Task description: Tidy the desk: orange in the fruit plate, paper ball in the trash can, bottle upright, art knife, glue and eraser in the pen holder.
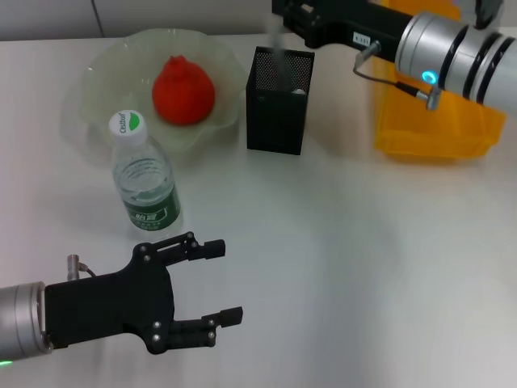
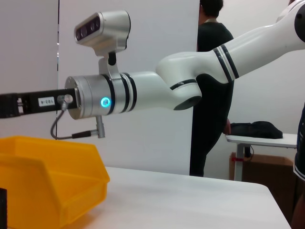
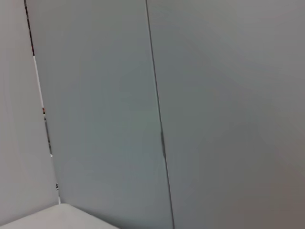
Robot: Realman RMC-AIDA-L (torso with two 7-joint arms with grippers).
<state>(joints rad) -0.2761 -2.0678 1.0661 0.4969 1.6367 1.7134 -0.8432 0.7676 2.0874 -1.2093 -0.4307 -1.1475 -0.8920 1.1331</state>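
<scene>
We're near the end, judging by the desk: orange (image 1: 183, 89) sits in the fruit plate (image 1: 105, 73), water bottle (image 1: 144, 179) stands upright just in front of the plate, cap on. No paper ball on the white desk (image 1: 347, 267); the yellow bin (image 1: 436, 121) at far right is presumably the trash can, contents not visible.

Right gripper (image 1: 283, 12) is up at the far edge, above the black mesh pen holder (image 1: 279, 101). Its fingers are cut off by the frame, so we can't tell whether it carries anything. A pale blurred streak sits at the holder's mouth, and something light shows inside through the mesh; can't identify either. Right wrist view shows only wall and a corner of the desk.

Left gripper (image 1: 229, 283) hovers low at the near left, fingers spread wide, empty, close in front of the bottle.

For the drop-in step, our read:
- centre over the opening before release; the mouth is narrow
- release low, item vertical, so it doesn't bounce off the rim
- retract straight up; the holder is light and could tip
- keep the left arm still, clear of the bottle
</scene>
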